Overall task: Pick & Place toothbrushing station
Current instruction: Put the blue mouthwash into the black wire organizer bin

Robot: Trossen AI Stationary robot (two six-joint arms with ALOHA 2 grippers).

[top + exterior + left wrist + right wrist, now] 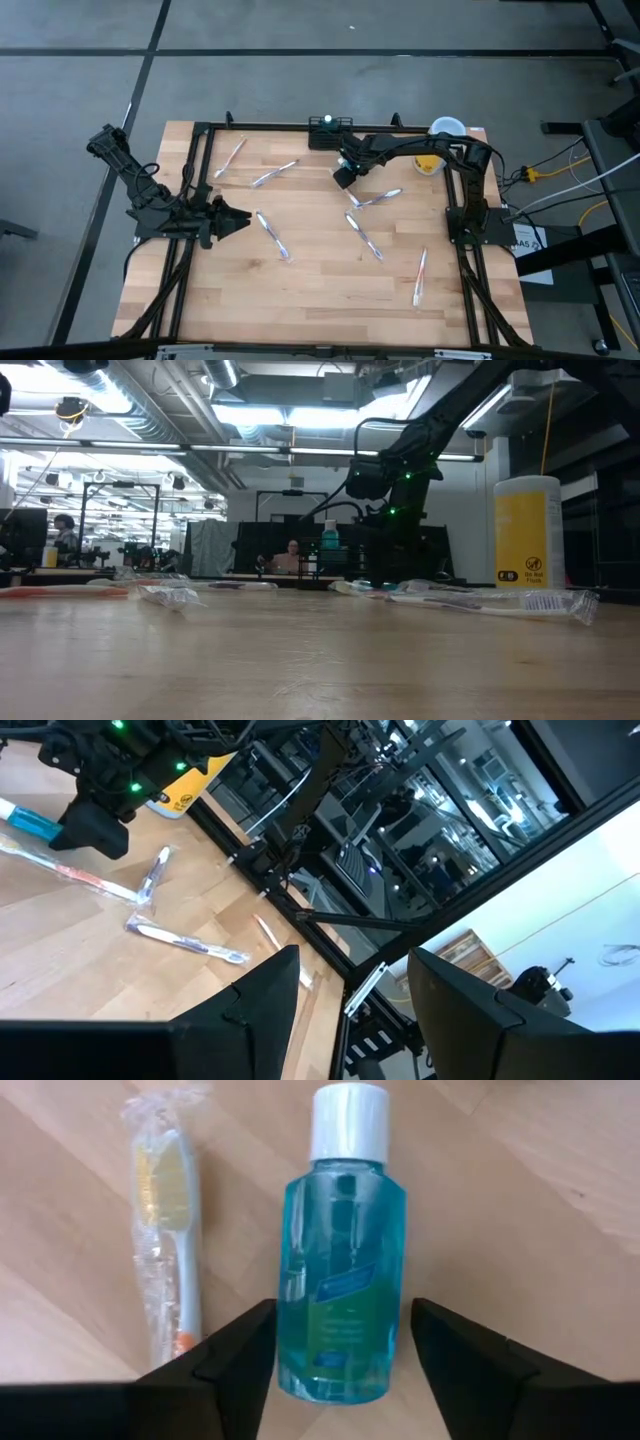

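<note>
**Inspector:** Position of the toothbrushing station (330, 133)?

**Assistant:** It sits on the table (300, 290), along the same far edge as the yellow cup (447, 128), a little apart from the cup toward the left arm's side; nothing grips it.

**Inspector:** Right end effector (344, 177)?

**Assistant:** It hangs above the table on the station's side of the cup, just off the station; its fingers stand apart. A blue bottle (342, 1270) with a white cap shows between them in the right wrist view, a gap on either side; a wrapped toothbrush (165, 1230) lies just beside the bottle (whether the bottle stands or lies, I cannot tell).

**Inspector:** Left end effector (240, 220)?

**Assistant:** It waits well apart from the cup, across the table; fingers apart, nothing between them.
</note>
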